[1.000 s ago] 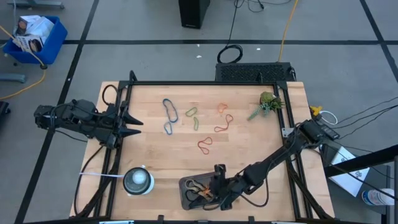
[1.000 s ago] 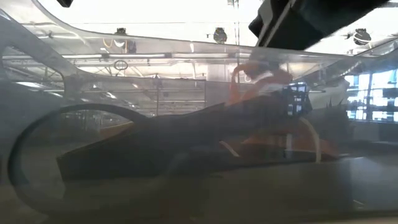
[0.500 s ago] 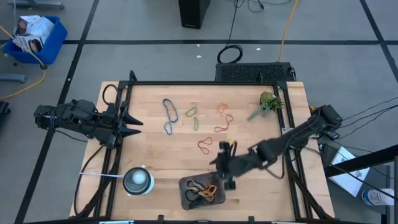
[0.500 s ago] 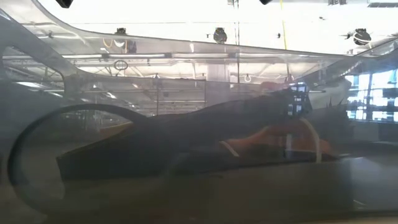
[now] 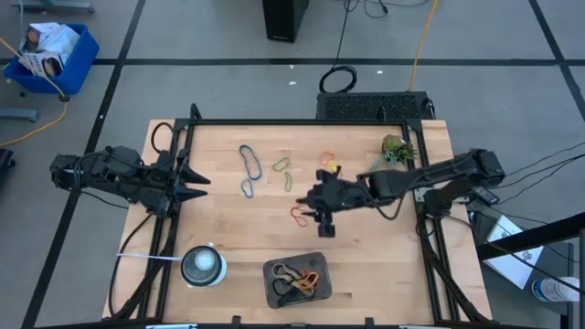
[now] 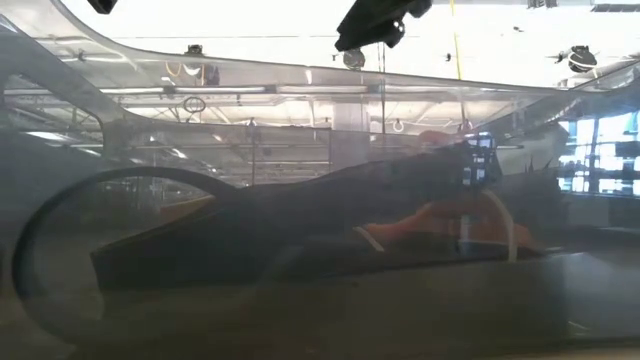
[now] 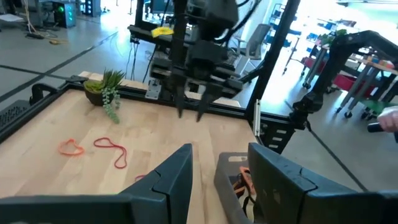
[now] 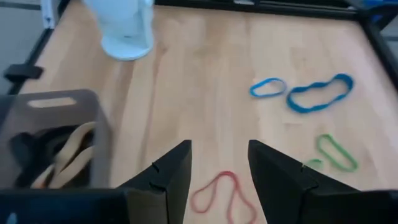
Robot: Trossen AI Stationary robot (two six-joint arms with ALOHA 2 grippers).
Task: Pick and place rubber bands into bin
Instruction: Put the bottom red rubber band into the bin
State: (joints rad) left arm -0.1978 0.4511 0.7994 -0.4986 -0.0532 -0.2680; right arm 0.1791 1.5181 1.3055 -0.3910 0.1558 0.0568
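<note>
Several rubber bands lie flat on the wooden table: blue ones, green ones, an orange one and two red ones. The dark grey bin stands at the near edge with black, tan and orange bands inside. My right gripper is open and empty above the table's middle, just right of a red band, which shows between its fingers in the right wrist view. My left gripper is open and empty at the left edge.
A round white object stands left of the bin. A small green plant stands at the far right corner. A black frame runs along the table's edges. Bare wood lies between the bands and the bin.
My right gripper has gone from over the bin toward the table's far edge, ending above a red band at the table's middle. In the low view an orange band that stood up in the bin now lies lower in it.
</note>
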